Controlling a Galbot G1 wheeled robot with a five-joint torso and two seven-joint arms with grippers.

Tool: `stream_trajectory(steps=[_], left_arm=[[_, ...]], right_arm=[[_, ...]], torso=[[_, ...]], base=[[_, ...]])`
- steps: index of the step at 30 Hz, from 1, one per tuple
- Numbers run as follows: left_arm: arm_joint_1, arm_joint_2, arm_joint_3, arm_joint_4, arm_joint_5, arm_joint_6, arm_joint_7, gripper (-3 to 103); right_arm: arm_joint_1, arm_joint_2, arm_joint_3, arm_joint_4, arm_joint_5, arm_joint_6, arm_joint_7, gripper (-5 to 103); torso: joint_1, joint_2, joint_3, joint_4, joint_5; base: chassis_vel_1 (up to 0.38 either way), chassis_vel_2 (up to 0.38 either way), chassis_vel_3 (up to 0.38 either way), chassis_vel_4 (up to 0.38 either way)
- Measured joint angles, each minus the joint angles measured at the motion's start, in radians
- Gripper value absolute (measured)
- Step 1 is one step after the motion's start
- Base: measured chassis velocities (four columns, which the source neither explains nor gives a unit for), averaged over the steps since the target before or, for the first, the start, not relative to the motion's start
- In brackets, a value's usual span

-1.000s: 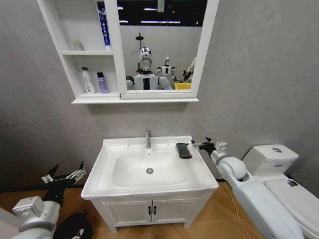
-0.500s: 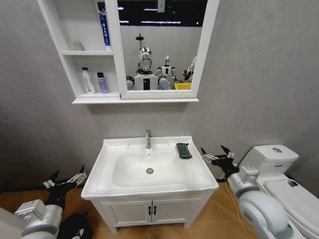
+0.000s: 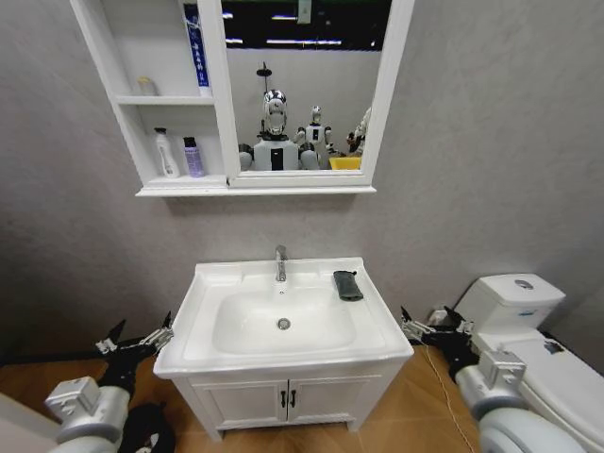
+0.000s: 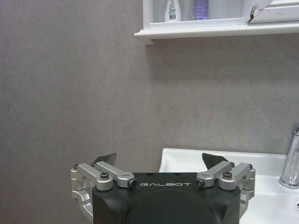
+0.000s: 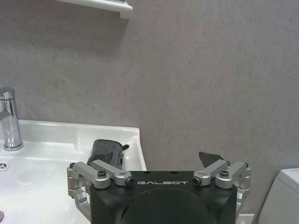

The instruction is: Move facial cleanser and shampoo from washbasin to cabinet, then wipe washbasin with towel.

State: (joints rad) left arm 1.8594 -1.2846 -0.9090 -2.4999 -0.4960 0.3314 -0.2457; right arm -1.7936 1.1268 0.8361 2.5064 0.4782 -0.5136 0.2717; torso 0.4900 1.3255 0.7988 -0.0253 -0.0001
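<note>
The white washbasin [image 3: 203,344] stands centred below me, its bowl bare. A dark grey towel [image 3: 347,285] lies folded on its back right rim, also seen past my right gripper [image 5: 106,150]. On the cabinet [image 3: 215,113], the lower shelf holds a white bottle [image 3: 166,153] and a purple bottle [image 3: 193,157]; I cannot tell which is the facial cleanser or the shampoo. My left gripper [image 3: 137,338] hangs open beside the basin's left edge. My right gripper [image 3: 434,326] is open, low beside the basin's right edge, apart from the towel.
A chrome tap [image 3: 280,263] rises at the basin's back. A white toilet [image 3: 514,300] stands close behind my right arm. A two-door vanity [image 3: 283,401] sits under the basin. A blue tube [image 3: 195,47] and a small jar [image 3: 144,86] occupy the cabinet's upper compartments.
My right gripper has drawn back from beside the towel, down and to the right, to the gap between basin and toilet. The left gripper has sunk slightly. The towel has not moved.
</note>
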Motion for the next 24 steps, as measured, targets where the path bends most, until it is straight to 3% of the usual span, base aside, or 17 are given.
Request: stream_trajectory(steps=[9, 22, 24], left_arm=[[0.021, -0.018, -0.032, 0.0, -0.006, -0.008, 0.002, 100], [0.03, -0.033, -0.028, 0.0, 0.001, -0.012, 0.001, 100], [0.032, -0.035, -0.029, 0.0, 0.001, -0.012, 0.001, 100]], right_arm=[[0.004, 0.001, -0.016, -0.003, -0.001, -0.003, 0.0, 100], [0.008, -0.006, -0.031, -0.005, 0.001, -0.004, -0.006, 100], [0.01, -0.008, -0.04, -0.005, 0.0, -0.004, -0.008, 100]], torso=[[0.0, 0.0, 0.0, -0.0001, 0.0], [0.0, 0.0, 0.0, -0.0003, 0.0009], [-0.001, 0.0, 0.0, -0.0002, -0.0006]], base=[[0.133, -0.146, -0.145, 0.135], [0.291, -0.28, -0.28, 0.286], [0.327, -0.375, -0.339, 0.346]])
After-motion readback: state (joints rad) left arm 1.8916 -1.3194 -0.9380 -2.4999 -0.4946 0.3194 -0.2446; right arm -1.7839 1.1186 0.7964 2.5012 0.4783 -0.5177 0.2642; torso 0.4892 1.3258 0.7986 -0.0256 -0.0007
